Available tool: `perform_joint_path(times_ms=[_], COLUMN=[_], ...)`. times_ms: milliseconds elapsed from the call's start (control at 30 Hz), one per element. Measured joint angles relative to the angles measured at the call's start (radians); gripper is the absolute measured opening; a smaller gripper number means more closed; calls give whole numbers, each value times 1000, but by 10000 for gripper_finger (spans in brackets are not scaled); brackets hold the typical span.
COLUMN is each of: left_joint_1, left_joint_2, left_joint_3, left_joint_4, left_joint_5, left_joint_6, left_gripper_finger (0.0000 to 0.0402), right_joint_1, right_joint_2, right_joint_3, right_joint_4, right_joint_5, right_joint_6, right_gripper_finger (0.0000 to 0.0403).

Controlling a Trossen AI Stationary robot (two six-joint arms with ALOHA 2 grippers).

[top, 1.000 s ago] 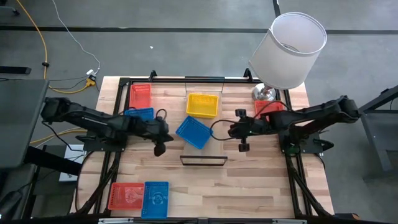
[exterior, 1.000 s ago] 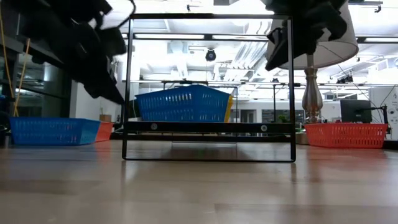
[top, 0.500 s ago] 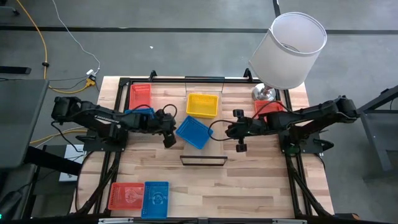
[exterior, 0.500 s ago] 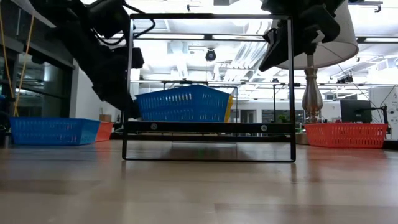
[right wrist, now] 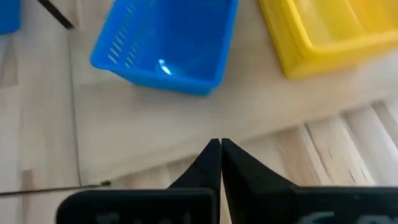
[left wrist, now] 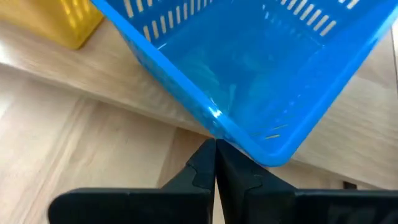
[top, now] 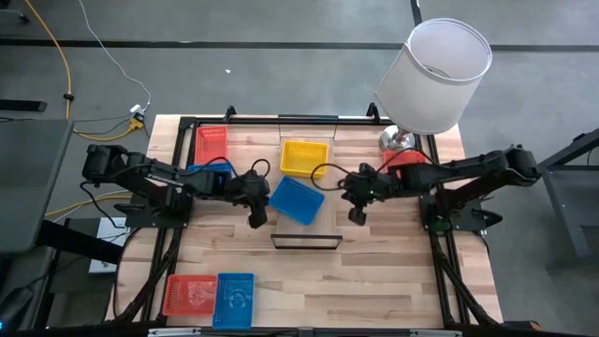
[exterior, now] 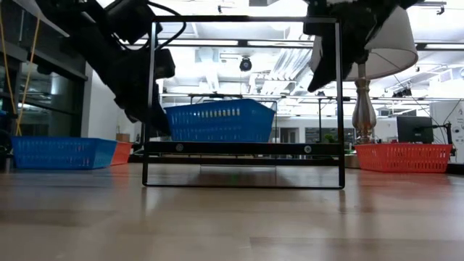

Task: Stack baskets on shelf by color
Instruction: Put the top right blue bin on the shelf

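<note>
A blue basket (top: 298,199) stands askew on the light-wood shelf (top: 307,227), its bottom on the plank (exterior: 246,148). A yellow basket (top: 304,157) sits farther back on the same plank. My left gripper (left wrist: 216,144) is shut, with its tips at the blue basket's left side. My right gripper (right wrist: 221,144) is shut and hovers right of the blue basket, over the plank's edge, touching nothing. Off the shelf, a red basket (top: 211,143) and a blue one (top: 208,171) lie at the far left, and a red one (top: 407,161) at the right. My left gripper pushes the blue basket with the tips of its shut fingers (left wrist: 208,155). They meet the rim of the side wall close to a corner (left wrist: 219,127). The fingers come slanting down from the table's left. The basket stays flat on the plank.
A lamp with a white shade (top: 435,75) stands at the far right corner on its metal base (top: 397,140). A red basket (top: 190,296) and a blue one (top: 234,300) lie at the near left edge. The shelf's black rail (top: 306,241) crosses the table's middle.
My left gripper has moved toward the table's right, reached the blue basket and shoved it a little to the right along the plank; the yellow basket behind it no longer shows in the low view. My right gripper has drifted slightly left and toward the far edge.
</note>
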Motion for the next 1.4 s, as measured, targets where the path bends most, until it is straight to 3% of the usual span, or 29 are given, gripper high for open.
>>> perform_joint_path(times_ms=[167, 367, 500, 700, 1100, 1400], left_joint_1=[-21, -38, -39, -30, -31, -31], left_joint_2=[0, 0, 0, -1, -1, -1], left_joint_3=[0, 0, 0, 0, 0, 0], left_joint_4=[4, 21, 41, 98, 92, 91], left_joint_5=[0, 33, 44, 41, 41, 41], left_joint_6=[0, 21, 34, 34, 34, 71], left_gripper_finger=[0, 0, 0, 0, 0, 0], right_joint_1=[-87, -193, -224, -207, -150, -182], right_joint_2=[0, 0, 1, 8, 198, 214], right_joint_3=[-9, -152, -238, -307, -314, -313], right_joint_4=[-51, 159, 353, 553, 765, 854], right_joint_5=[-69, -334, -408, -436, -414, -354], right_joint_6=[8, -33, -30, 46, 88, 85], right_gripper_finger=[0, 0, 0, 0, 0, 0])
